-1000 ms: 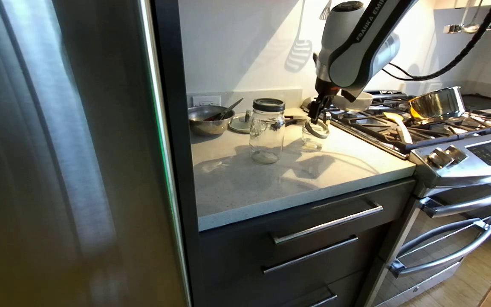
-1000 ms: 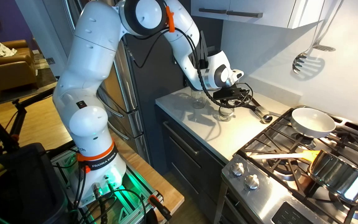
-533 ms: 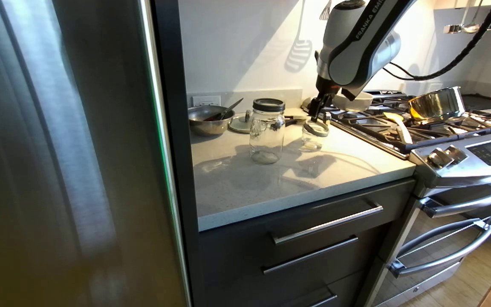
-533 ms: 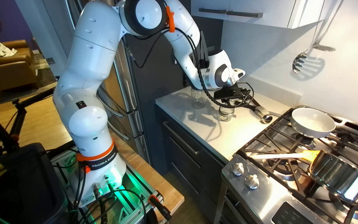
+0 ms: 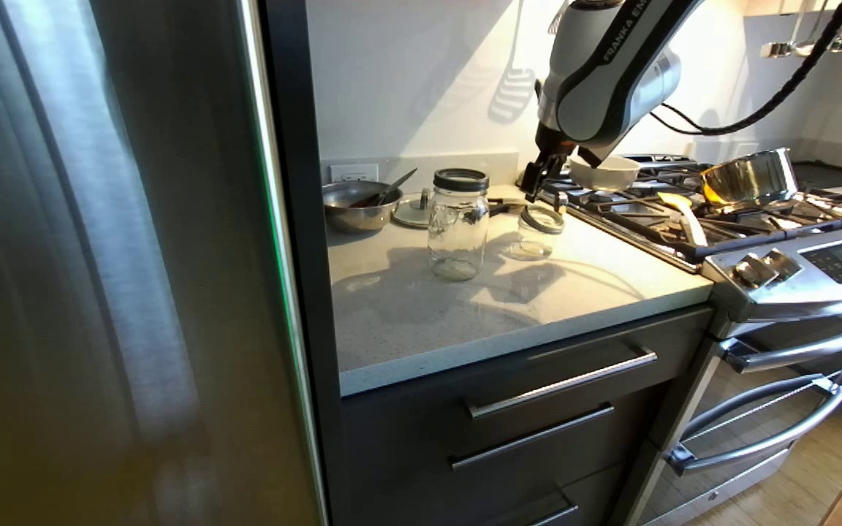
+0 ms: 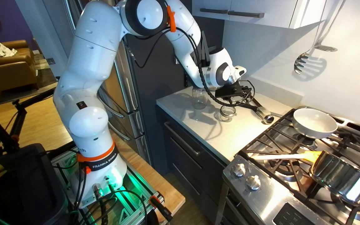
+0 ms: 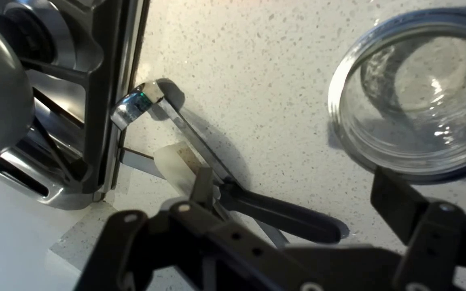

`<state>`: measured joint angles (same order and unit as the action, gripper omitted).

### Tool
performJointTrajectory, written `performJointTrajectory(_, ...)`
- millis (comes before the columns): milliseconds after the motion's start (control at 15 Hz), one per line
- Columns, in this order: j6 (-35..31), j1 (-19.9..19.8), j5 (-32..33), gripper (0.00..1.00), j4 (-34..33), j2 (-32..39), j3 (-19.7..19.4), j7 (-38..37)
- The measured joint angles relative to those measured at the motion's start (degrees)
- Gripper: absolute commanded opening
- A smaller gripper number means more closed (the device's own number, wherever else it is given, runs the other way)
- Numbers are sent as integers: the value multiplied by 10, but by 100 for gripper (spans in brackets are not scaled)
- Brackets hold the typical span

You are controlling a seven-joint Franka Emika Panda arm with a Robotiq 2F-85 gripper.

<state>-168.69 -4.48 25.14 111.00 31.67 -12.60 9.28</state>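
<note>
Above counter point(image 7: 249, 56), tool point(image 7: 293, 180) spread wide near shorter jar point(image 7: 413, 97); gap between jar, stove edge point(image 7: 134, 48)

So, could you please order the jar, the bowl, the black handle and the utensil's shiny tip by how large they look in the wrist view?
1. Jar, cut off at right
2. Bowl, cut off at left
3. Black handle
4. Shiny tip
Only visible parts count; nearness may make the jar look bigger.

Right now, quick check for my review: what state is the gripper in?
Black two-fingered gripper: open, jaws apart, holding nothing, near the shorter clear round glass jar.
</note>
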Motion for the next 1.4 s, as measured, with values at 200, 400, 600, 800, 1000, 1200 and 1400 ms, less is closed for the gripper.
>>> performJointTrajectory(200,0,-1,-11,100,0,1,9,2)
performJointTrajectory(400,0,-4,-21,100,0,4,20,7)
performJointTrajectory(600,0,-7,-26,100,-1,6,25,11)
performJointTrajectory(800,0,-9,-28,100,-1,6,26,13)
performJointTrajectory(1000,0,-10,-28,100,-2,6,26,13)
performJointTrajectory(1200,-4,-12,-29,100,-5,5,26,13)
performJointTrajectory(1400,-7,-15,-30,100,-8,3,26,13)
